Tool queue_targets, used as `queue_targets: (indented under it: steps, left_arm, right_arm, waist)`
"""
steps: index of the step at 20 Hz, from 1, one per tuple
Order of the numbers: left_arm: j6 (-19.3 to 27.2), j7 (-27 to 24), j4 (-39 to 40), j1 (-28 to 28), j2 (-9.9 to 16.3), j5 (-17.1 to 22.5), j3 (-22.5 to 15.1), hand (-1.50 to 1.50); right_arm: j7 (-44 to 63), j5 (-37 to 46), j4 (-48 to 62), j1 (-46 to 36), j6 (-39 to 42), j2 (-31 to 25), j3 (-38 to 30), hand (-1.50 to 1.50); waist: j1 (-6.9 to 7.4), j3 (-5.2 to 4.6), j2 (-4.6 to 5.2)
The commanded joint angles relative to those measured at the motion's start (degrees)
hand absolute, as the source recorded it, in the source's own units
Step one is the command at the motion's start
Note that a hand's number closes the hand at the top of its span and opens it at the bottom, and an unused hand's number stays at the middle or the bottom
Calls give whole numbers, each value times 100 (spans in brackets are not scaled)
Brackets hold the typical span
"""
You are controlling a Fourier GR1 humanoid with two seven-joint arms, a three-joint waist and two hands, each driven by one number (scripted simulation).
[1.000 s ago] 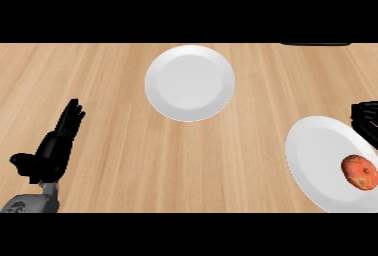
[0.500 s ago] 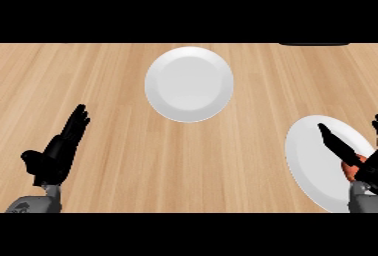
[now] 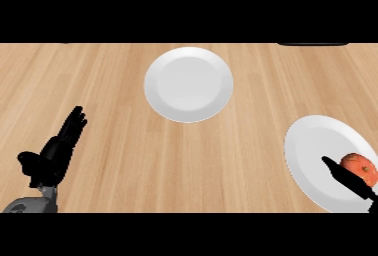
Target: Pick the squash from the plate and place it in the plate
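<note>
An orange-red squash [image 3: 360, 168] lies on a white plate [image 3: 317, 145] at the right edge of the counter. Just to its left and below it, my right hand [image 3: 348, 181] comes in from the lower right corner; only a straight finger or two show over the plate, close beside the squash. Whether they touch it I cannot tell. A second white plate [image 3: 188, 84], bare, sits at the top middle. My left hand [image 3: 55, 152] rests open at the lower left, fingers up.
Wooden counter top spreads between the two plates and around my left hand. A dark object [image 3: 312, 44] shows at the counter's far edge, upper right.
My right hand has dropped lower toward the bottom right corner, so the squash shows again on the plate. The view has hardly shifted. My left hand stays put.
</note>
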Motion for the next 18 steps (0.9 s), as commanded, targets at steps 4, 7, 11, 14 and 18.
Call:
queue_targets:
  steps: [4,7,11,14,18]
  left_arm:
    - [200,81,-244,54,-226,-149,-157,0]
    - [39,71,-290,152,-139,-71,-113,0]
    - [28,134,-103,-16,-136,-160,-45,0]
    - [49,176,250,-409,-177,-171,96,0]
    - [91,513,-596,75,-264,-203,2,0]
  right_arm:
    - [2262,832,-607,798,1172,-924,345,-150]
    - [3444,929,-1244,748,1958,-1315,440,-150]
    - [4534,1100,-1666,344,2543,-1238,490,-150]
    - [4863,1006,-1719,377,3015,-1444,246,-150]
    - [4856,1042,-1580,410,3278,-1199,122,-150]
  waist:
    - [6,-4,6]
    - [54,-6,-1]
    - [38,16,7]
    - [-6,18,10]
    - [42,25,-1]
